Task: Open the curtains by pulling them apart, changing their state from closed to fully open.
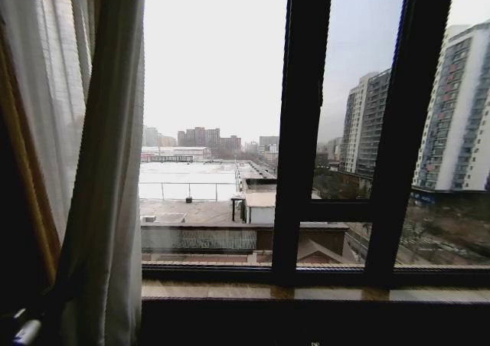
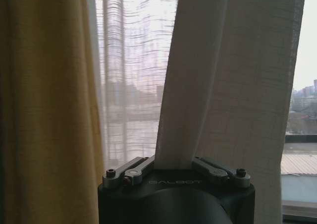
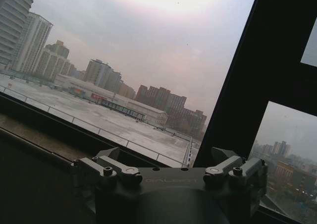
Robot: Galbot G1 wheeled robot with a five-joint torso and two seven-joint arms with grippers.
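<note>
the curtains [image 1: 103, 170] hang bunched up at the far left side of the window in the head view. they are thin and white with many long folds, and they reach from the top of the view to the bottom. most of the glass is bare, and you can see roofs, tall buildings and grey sky outside. a dark drape [image 1: 19, 208] with a yellow-brown edge hangs just left of the white cloth. the black window frame [image 1: 302, 132] stands upright to the right, well apart from the curtains. a window sill [image 1: 321, 292] runs along the bottom.

in the left wrist view, the left gripper [image 2: 174, 165] is clenched on a thick fold of the curtains [image 2: 218, 85]. the cloth rises straight up out from between its fingers. more thin white cloth hangs behind, and the yellow drape [image 2: 44, 105] is beside it.

in the right wrist view, the right gripper [image 3: 171, 167] is spread wide and holds nothing. it points at the bare glass, near the window frame [image 3: 262, 70] and just above the sill [image 3: 39, 140].
</note>
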